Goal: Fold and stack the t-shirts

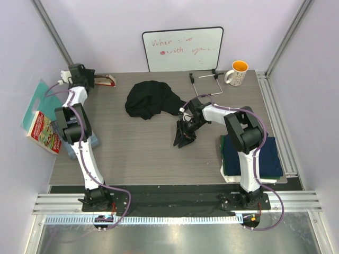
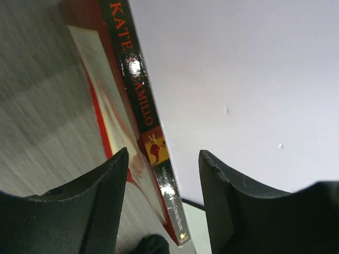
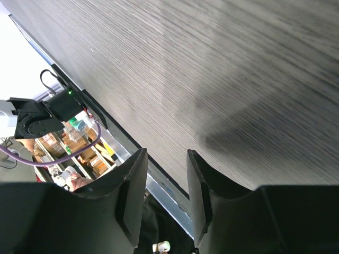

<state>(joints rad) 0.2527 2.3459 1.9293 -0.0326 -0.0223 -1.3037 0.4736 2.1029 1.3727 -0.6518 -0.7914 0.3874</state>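
A black t-shirt [image 1: 151, 99] lies crumpled at the back middle of the table, with a fold trailing toward my right gripper [image 1: 180, 139]. That gripper [image 3: 167, 152] is open just above the bare table. Only the table and the background beyond its edge show between its fingers. Folded navy and green t-shirts [image 1: 252, 153] are stacked at the right front. My left gripper [image 1: 98, 80] is at the far back left, open [image 2: 164, 153] around the spine of a red-and-black book [image 2: 140, 90].
The book [image 1: 107, 81] rests by the back wall. One more book overhangs the table's left edge. A whiteboard [image 1: 183, 48], a white-and-orange mug [image 1: 237, 73] and a wire stand [image 1: 206, 84] stand at the back. A blue book lies under the left arm.
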